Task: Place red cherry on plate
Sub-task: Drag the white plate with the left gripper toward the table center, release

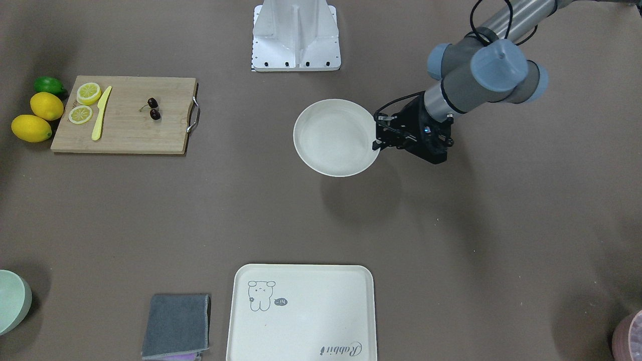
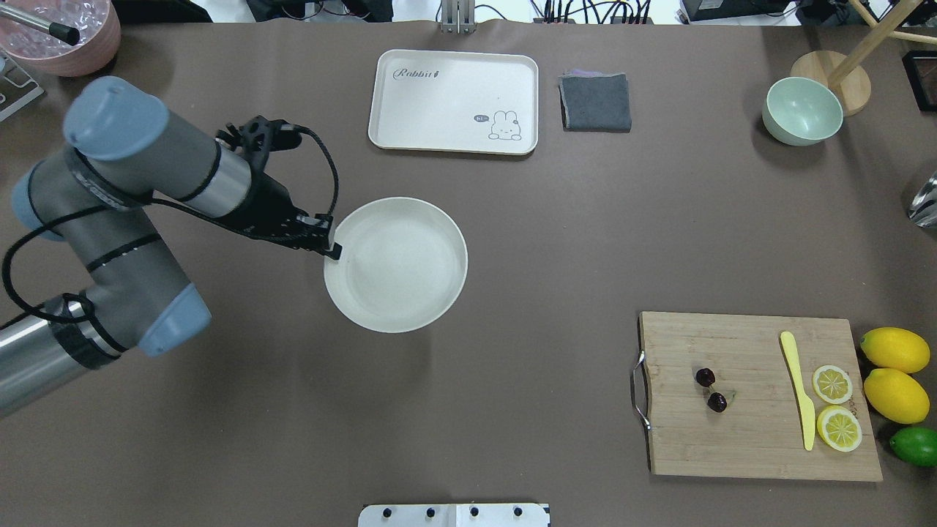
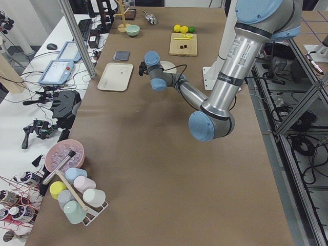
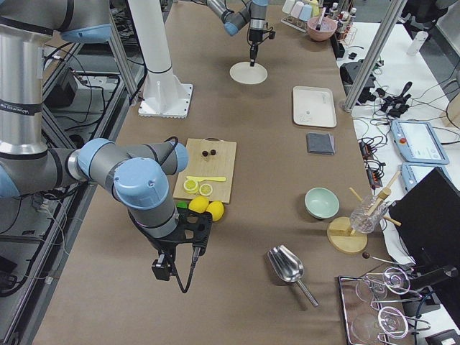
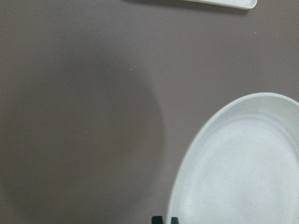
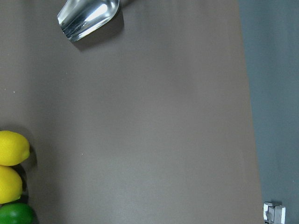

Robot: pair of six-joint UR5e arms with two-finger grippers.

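The red cherry [image 1: 153,108] [image 2: 711,389], a dark pair on thin stems, lies on a wooden cutting board [image 2: 739,439], far from both grippers. My left gripper [image 1: 377,145] [image 2: 334,252] is shut on the rim of the round cream-white plate [image 1: 333,138] [image 2: 399,267]. The plate's shadow falls well off to one side, so it hangs above the table. In the left wrist view the plate [image 5: 243,168] fills the lower right. My right gripper [image 4: 167,267] shows only in the exterior right view, past the lemons near the table's edge; it is open.
The board also carries a yellow knife [image 2: 798,388] and two lemon slices [image 2: 834,406]. Two lemons [image 2: 897,373] and a lime [image 2: 915,445] lie beside it. A rabbit tray [image 2: 454,101], grey cloth [image 2: 596,102], mint bowl [image 2: 802,111] and metal scoop [image 6: 88,16] sit farther off.
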